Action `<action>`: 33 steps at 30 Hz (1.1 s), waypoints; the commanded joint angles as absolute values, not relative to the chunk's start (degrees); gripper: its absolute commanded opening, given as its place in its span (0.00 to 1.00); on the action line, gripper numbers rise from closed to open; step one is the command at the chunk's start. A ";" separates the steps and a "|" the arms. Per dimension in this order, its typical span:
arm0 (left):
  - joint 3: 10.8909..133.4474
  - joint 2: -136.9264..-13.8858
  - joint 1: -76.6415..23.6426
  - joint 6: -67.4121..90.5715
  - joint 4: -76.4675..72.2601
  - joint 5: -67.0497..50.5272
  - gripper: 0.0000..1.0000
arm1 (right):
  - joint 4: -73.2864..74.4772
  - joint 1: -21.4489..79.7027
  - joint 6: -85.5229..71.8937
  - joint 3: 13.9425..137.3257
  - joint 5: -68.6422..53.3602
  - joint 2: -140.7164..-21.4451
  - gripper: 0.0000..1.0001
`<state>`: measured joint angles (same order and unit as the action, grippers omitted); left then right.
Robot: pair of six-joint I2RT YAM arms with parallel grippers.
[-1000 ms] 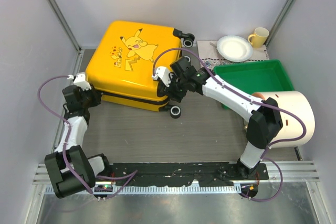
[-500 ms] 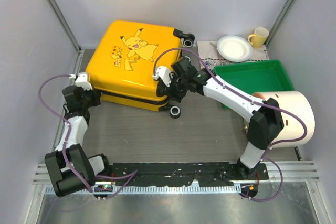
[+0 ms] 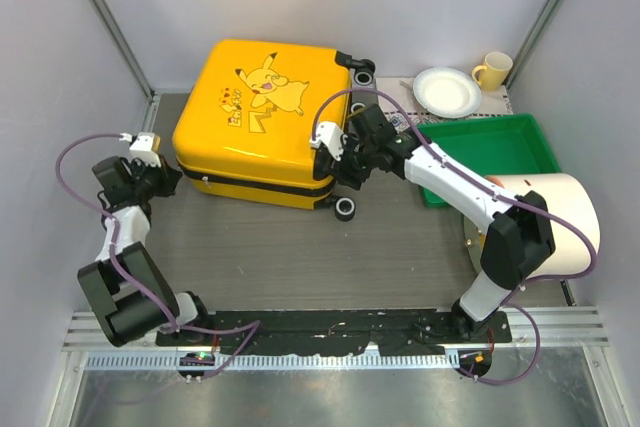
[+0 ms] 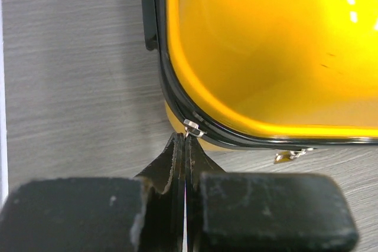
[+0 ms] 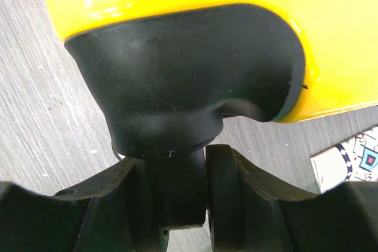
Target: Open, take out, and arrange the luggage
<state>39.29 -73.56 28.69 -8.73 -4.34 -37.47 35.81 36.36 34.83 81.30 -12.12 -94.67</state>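
At the left, the left pincer [image 4: 185,146] had its fingers pressed together, tips right at the silver zipper pull [image 4: 192,128] on the near-left corner of the luggage [image 3: 262,127]; whether the tab sat between them I could not tell. The yellow luggage lay flat and zipped on the tabletop [image 3: 300,257], toward the back left. At its right end the right pincer [image 5: 184,175] pinched a black wheel [image 5: 180,199] under its housing. Further right lay a green tray [image 3: 490,147], with a cream cylinder [image 3: 555,217] near it
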 commanded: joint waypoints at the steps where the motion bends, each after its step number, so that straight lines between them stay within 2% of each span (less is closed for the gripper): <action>1: 45.69 -77.86 30.41 -18.17 -8.01 -45.25 0.00 | 40.87 29.97 35.23 80.33 -0.88 -90.97 0.01; 6: 51.05 -84.98 29.71 -20.12 -10.98 -51.23 0.00 | 40.96 29.53 39.02 78.93 -0.79 -90.88 0.01; 16: 63.10 -100.87 24.97 -20.57 -20.47 -55.46 0.00 | 41.22 29.53 43.42 78.22 -0.97 -92.02 0.01; 22: 71.71 -111.34 21.27 -14.43 -30.48 -56.25 0.00 | 41.40 29.44 46.23 77.52 -0.44 -92.72 0.01; 33: 93.76 -133.21 15.91 -3.61 -40.42 -55.11 0.00 | 42.27 28.74 48.16 77.70 -0.26 -94.57 0.01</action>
